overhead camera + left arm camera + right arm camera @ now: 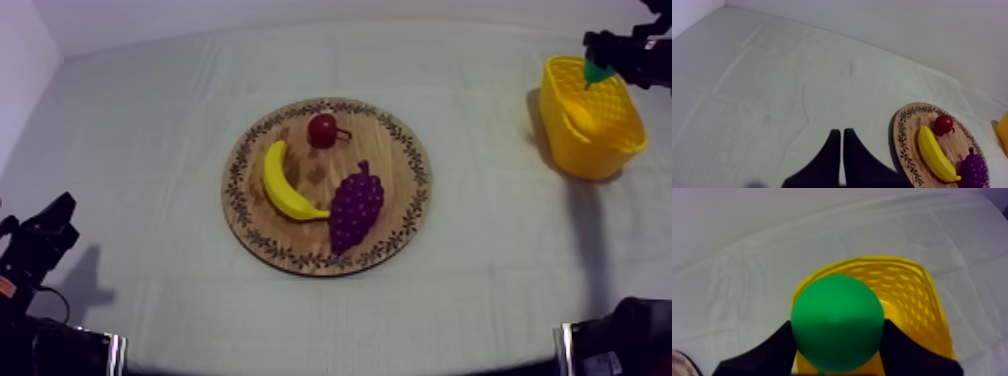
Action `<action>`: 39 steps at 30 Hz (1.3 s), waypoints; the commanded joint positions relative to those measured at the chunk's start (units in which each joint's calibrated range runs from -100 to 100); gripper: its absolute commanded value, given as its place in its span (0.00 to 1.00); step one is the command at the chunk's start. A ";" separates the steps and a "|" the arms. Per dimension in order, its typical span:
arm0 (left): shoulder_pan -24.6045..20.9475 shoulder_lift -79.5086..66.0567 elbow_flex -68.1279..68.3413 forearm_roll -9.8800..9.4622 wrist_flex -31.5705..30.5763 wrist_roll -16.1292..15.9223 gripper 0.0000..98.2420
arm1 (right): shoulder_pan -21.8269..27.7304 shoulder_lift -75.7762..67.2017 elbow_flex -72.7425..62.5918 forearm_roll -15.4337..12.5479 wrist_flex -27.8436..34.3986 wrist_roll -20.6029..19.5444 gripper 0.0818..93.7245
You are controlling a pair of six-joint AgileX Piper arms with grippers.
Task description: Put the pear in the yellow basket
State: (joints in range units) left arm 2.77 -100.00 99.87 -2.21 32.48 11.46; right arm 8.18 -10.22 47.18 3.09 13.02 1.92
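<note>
The green pear (pixel 836 313) hangs just above the yellow basket (pixel 922 298), with my right gripper (pixel 837 335) shut on it, one black finger on each side. In the top view the pear (pixel 597 72) is over the far rim of the basket (pixel 595 150) at the table's right, under my right gripper (pixel 604 55). The round wooden board (pixel 400 165) lies mid-table. My left gripper (pixel 55 215) sits low at the left, away from the board; its fingers (pixel 833 145) lie together as a narrow wedge, shut on nothing.
On the board lie a banana (pixel 282 182), a bunch of purple grapes (pixel 355 205) and a small red fruit (pixel 323 129). In the left wrist view the board (pixel 904 145) with the banana (pixel 932 152) lies to the right of the fingertips. Grey-white cloth surrounds the board.
</note>
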 commanded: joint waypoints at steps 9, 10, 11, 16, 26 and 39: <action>0.01 0.00 0.02 -0.02 0.01 -0.01 0.00 | 0.57 7.30 4.48 -21.96 -7.35 26.73 0.44; 0.01 0.00 0.02 -0.02 0.01 -0.01 0.00 | 0.61 7.85 4.67 -22.80 -7.86 27.46 0.44; 0.01 0.00 0.02 -0.02 0.01 0.01 0.00 | 0.66 8.38 4.88 -23.43 -8.51 27.94 0.44; 0.01 0.00 0.02 -0.02 0.01 0.00 0.00 | 0.89 10.28 5.34 -25.88 -11.00 29.31 0.44; 0.01 0.00 0.02 -0.02 0.01 0.01 0.00 | 1.23 12.67 4.35 -29.34 -13.21 30.04 0.51; 0.01 0.00 0.02 -0.02 0.01 0.02 0.00 | 1.50 13.96 3.25 -29.92 -14.11 28.71 0.64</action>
State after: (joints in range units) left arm 2.77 -100.00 99.87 -2.21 32.48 11.47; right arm 9.65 3.68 50.49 -26.76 -1.06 30.64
